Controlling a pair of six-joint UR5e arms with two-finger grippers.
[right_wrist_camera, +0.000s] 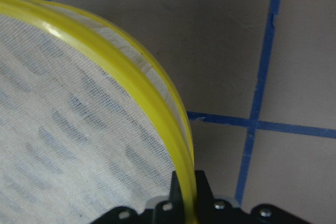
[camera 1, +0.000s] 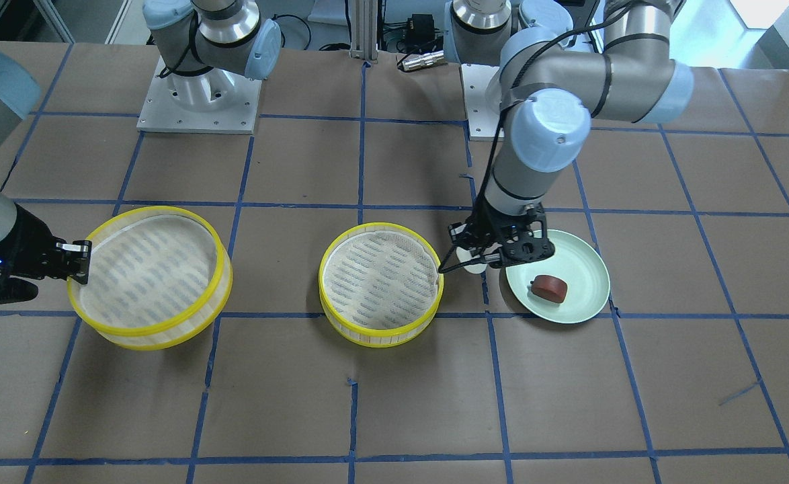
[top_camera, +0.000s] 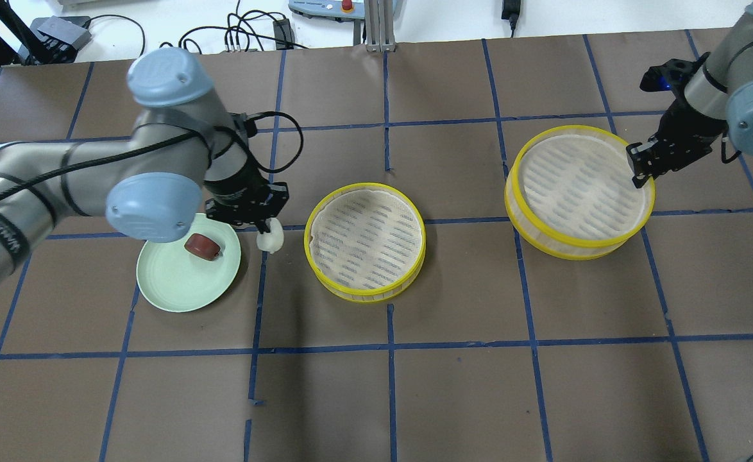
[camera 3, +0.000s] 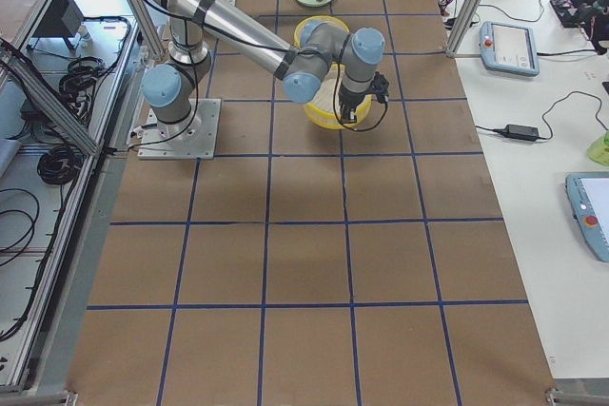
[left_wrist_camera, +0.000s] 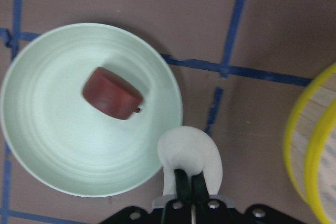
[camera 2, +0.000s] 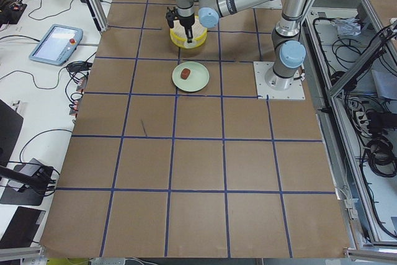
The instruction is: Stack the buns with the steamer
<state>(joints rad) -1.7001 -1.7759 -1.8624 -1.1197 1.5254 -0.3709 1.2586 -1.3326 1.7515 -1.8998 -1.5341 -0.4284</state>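
My left gripper (top_camera: 265,229) is shut on the white bun (top_camera: 270,241) and holds it between the pale green plate (top_camera: 177,289) and the middle yellow-rimmed steamer (top_camera: 365,240). In the left wrist view the white bun (left_wrist_camera: 189,153) sits in my gripper (left_wrist_camera: 188,179) over the plate's edge (left_wrist_camera: 52,145). The reddish-brown bun (top_camera: 202,246) lies on the plate. My right gripper (top_camera: 637,173) is shut on the rim of the second steamer (top_camera: 578,186), which sits tilted. In the right wrist view the yellow rim (right_wrist_camera: 131,77) runs between the fingers.
Brown paper with blue tape lines covers the table (top_camera: 389,385). Both steamers have bare mesh inside. The arm bases stand at the robot's side (camera 1: 199,94). Cables and a power brick lie past the far edge (top_camera: 248,29).
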